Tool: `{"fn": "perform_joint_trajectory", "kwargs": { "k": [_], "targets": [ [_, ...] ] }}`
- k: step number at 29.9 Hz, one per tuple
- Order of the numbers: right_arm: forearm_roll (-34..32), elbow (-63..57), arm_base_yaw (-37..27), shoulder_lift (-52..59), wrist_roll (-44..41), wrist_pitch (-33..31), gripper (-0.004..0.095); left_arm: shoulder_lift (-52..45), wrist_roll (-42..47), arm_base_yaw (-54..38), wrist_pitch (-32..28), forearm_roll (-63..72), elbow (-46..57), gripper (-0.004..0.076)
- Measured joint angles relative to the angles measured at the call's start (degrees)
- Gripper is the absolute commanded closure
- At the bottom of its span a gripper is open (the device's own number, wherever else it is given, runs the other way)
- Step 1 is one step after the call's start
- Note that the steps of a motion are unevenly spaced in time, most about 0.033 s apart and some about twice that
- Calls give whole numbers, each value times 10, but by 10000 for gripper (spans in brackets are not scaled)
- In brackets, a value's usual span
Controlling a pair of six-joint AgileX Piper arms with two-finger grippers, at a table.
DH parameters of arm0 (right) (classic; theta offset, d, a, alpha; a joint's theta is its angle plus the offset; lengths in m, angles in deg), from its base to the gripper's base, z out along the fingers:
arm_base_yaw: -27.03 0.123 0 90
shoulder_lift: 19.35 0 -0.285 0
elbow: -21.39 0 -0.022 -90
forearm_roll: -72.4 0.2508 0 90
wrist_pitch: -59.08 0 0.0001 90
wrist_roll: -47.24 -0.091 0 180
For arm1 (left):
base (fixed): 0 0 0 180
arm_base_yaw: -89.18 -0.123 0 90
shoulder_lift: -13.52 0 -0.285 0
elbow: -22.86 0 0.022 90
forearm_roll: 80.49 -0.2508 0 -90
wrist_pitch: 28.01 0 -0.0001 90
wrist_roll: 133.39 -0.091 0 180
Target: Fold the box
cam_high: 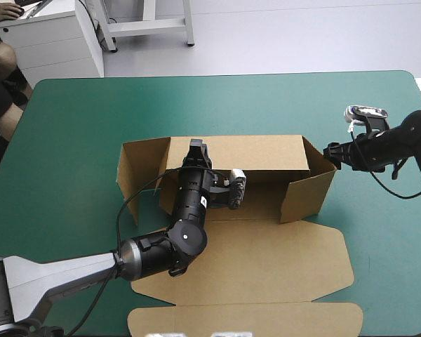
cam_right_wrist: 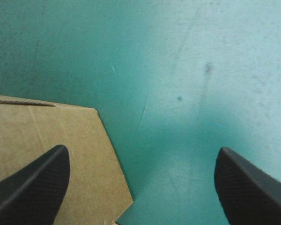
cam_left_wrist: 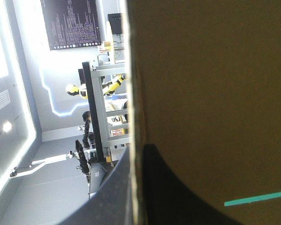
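Left pincer (cam_high: pixel 196 149) grips the brown box's (cam_high: pixel 266 263) raised back wall. Right pincer (cam_right_wrist: pixel 141 149) gapes open over the teal-green surface (cam_right_wrist: pixel 187 70), beside a side flap (cam_right_wrist: pixel 51 136).

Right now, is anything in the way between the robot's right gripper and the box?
Nothing visible is. The right gripper is open just beside the box, next to its raised end wall. One finger is over a corner of the board, and only bare teal-green cover lies around it.

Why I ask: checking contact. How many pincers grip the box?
1: the left pincer clamps the box's far wall; the right pincer hangs open by its right flap.
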Motion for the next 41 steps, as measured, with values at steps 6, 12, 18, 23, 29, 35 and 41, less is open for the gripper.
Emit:
{"fn": "perform_joint_trajectory", "kwargs": {
  "k": [6, 12, 18, 23, 29, 35, 41],
  "targets": [
    [26, -43, 0, 64, 29, 3, 167, 0, 0, 0, 0, 0, 0, 734],
    [35, -100, 0, 136, 41, 2, 167, 0, 0, 0, 0, 0, 0, 734],
    [54, -152, 0, 189, 76, 9, 166, 0, 0, 0, 0, 0, 0, 734],
    [81, -171, 0, 214, 128, 10, 167, 0, 0, 0, 0, 0, 0, 734],
    [114, -196, 0, 215, 194, 3, 167, 0, 0, 0, 0, 0, 0, 734],
    [123, -213, 0, 215, 228, 40, 167, 0, 0, 1, 0, 0, 0, 734],
    [127, -213, 0, 215, 219, 17, 167, 0, 0, 1, 0, 0, 0, 734]
  ]
}}
